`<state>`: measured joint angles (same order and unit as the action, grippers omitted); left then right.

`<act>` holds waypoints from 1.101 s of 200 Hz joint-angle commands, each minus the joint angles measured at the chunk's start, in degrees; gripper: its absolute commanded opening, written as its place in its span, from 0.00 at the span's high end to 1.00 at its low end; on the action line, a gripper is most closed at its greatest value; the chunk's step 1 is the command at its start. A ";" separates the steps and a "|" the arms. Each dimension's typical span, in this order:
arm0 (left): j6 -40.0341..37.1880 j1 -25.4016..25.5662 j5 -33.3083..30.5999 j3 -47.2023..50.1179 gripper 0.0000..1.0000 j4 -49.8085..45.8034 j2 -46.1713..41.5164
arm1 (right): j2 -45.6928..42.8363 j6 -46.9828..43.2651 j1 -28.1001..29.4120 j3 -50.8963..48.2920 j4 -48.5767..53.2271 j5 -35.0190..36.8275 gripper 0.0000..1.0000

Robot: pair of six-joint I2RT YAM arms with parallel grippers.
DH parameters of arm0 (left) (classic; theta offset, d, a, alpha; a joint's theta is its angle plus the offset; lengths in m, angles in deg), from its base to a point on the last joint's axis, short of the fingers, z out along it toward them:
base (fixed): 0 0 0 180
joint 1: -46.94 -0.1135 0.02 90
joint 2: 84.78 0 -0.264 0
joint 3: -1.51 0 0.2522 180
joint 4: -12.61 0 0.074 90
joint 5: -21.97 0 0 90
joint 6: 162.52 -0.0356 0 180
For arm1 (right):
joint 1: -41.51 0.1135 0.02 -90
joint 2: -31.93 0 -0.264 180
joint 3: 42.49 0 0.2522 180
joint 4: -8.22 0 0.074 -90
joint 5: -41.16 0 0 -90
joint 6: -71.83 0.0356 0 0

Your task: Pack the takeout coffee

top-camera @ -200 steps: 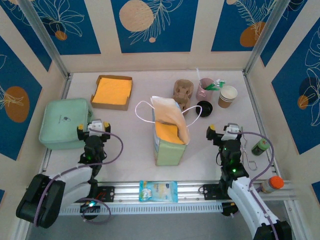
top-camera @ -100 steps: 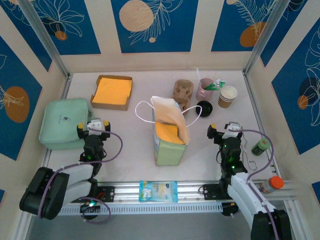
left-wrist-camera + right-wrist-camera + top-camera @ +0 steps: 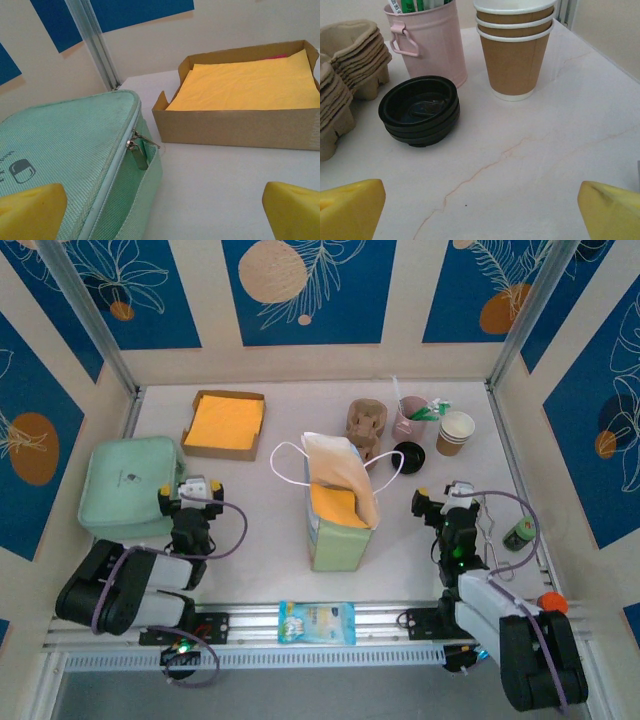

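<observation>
The takeout coffee cups are in view. A tall green paper bag (image 3: pixel 338 530) with white handles and a yellow sheet inside stands open at the table's middle. My left gripper (image 3: pixel 190 496) (image 3: pixel 165 212) is open and holds nothing. It sits low over the table beside a mint zip bag (image 3: pixel 65 160). My right gripper (image 3: pixel 452 502) (image 3: pixel 480 212) is open too, its yellow fingertips (image 3: pixel 350 207) wide apart. It faces a stack of black lids (image 3: pixel 419 110) (image 3: pixel 408 456) and stacked lidless brown cups (image 3: pixel 515 50) (image 3: pixel 455 432).
A pink cup of utensils (image 3: pixel 427 40) and pulp cup carriers (image 3: pixel 350 65) stand behind the lids. A cardboard box with yellow paper (image 3: pixel 245 95) (image 3: pixel 225 423) sits far left. A green can (image 3: pixel 520 533), an orange-capped bottle (image 3: pixel 545 607) and a snack packet (image 3: pixel 317 622) lie near the front.
Both arms have folded lower toward their bases. The grippers stay almost in place and open. Nothing on the table has moved.
</observation>
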<state>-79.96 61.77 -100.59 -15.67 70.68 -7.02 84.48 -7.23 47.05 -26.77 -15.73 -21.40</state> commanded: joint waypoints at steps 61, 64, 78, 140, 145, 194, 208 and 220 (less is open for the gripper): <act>3.06 -2.52 3.19 -2.77 0.00 8.85 7.33 | 7.94 0.15 -0.44 4.05 -11.48 -1.94 0.00; 3.05 -2.49 3.32 -2.85 0.00 8.85 7.52 | 8.12 0.14 -0.44 4.06 -11.74 -1.87 0.00; 3.04 -2.49 3.79 -3.20 0.00 8.85 8.30 | 8.76 0.14 -0.45 4.01 -12.69 -1.87 0.00; 2.37 -2.48 6.10 -4.22 0.00 8.85 10.31 | 14.29 0.65 -0.44 4.77 -18.37 -2.61 0.00; 2.29 -2.46 6.25 -4.23 0.00 8.85 10.31 | 15.06 0.66 -0.44 4.85 -19.31 -2.73 0.00; 1.58 -2.47 7.95 -4.35 0.00 8.89 10.75 | 17.79 -1.26 0.00 5.10 -22.50 -2.37 0.00; 1.39 -2.48 8.39 -4.47 0.00 8.85 10.84 | 18.69 -1.65 -0.18 5.29 -23.54 -2.38 0.00; 1.34 -2.46 8.81 -4.46 0.00 8.85 10.92 | 22.43 -2.13 -0.81 5.18 -28.09 -3.04 0.00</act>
<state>-78.49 59.80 -93.46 -19.30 77.10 3.20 102.60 -7.75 46.84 -22.69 -35.32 -23.85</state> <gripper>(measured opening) 0.999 0.997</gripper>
